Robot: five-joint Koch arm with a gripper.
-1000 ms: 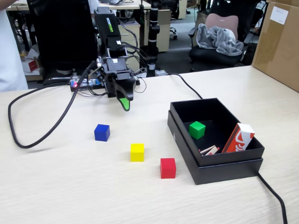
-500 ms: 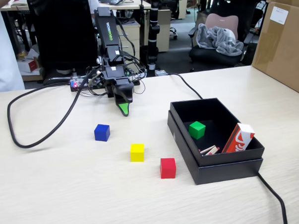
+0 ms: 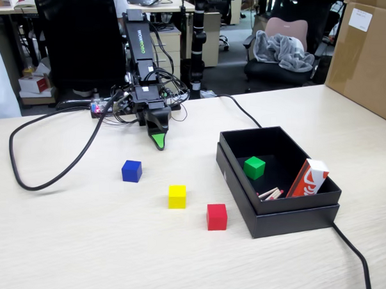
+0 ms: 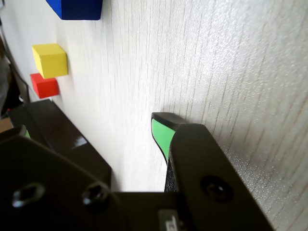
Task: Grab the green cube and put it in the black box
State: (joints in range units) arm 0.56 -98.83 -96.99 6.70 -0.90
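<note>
The gripper (image 3: 158, 142) is pointing its green tip down at the table (image 3: 80, 242) near the arm's base, and it is holding nothing. In the wrist view the gripper (image 4: 161, 130) is showing only one green-faced tip above the bare wood grain, so how far the jaws are standing apart cannot be told; the fixed view is showing them one behind the other as well. The arm (image 3: 140, 56) is folding back on itself, its upper link rising steeply and the wrist bending forward and down, with wires bunching around the base.

The green cube (image 3: 254, 167) is sitting inside the black box (image 3: 286, 219), on the box floor, apart from the walls. A red and white carton (image 3: 308, 178) is leaning in the box's right corner, with some small sticks (image 3: 269, 194) lying beside it. On the table left of the box, a blue cube (image 3: 131, 170), a yellow cube (image 3: 176, 196) and a red cube (image 3: 217, 216) are lying in a slanting row, well apart from the gripper.
</note>
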